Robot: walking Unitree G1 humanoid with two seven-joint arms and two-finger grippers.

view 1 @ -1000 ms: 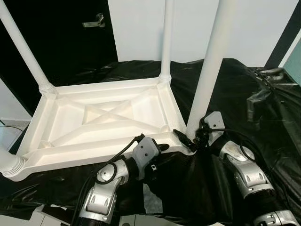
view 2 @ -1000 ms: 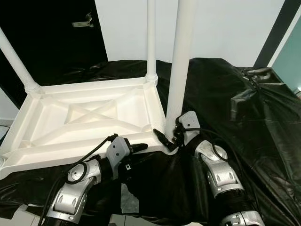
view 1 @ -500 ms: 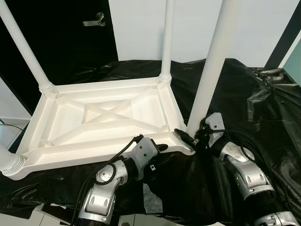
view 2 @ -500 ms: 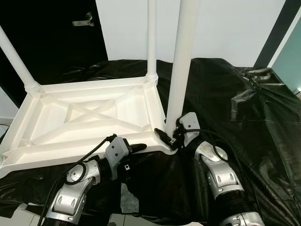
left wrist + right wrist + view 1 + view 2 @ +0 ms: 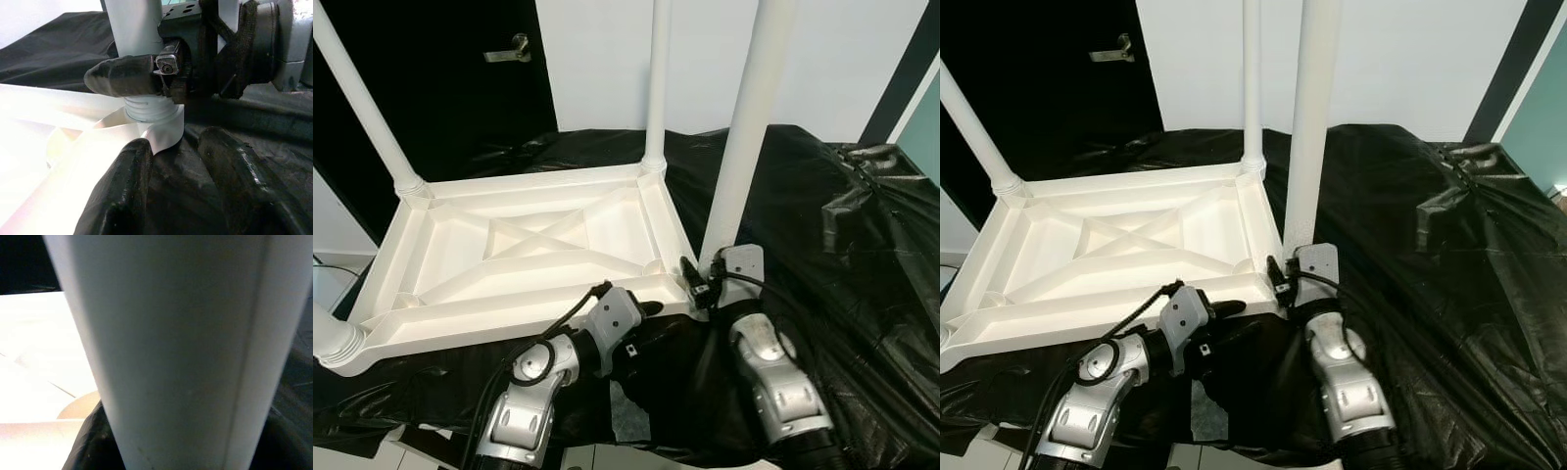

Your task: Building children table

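Table top [image 5: 529, 250], white plastic and turned underside up, lies on a black sheet [image 5: 842, 255] with its legs pointing at the ceiling. In the left eye view the near right leg [image 5: 744, 137] rises almost straight from the top's near right corner, leaning a little to the right as it climbs. The right gripper [image 5: 697, 284] sits at the foot of that leg, against its base, so the leg's long axis runs upward, crosswise to the fingers. The left gripper [image 5: 646, 309] rests at the top's near edge, just left of that same corner, so the right arm is the nearer one to the leg.

The right eye view shows the same layout: the right gripper at the leg's root, the far right leg [image 5: 1252, 88] and the far left leg [image 5: 974, 127] already standing in their corners.

From the left wrist view, the left gripper's two fingers [image 5: 122, 196] stand apart with nothing between them, one beside the white corner rim, the other over the sheet. Ahead of them a threaded collar [image 5: 146, 106] shows at the leg's foot, with one right finger laid across it.

From the right wrist view the leg looms close and blurred; the fingers appear clamped on it, though the far finger is hidden.
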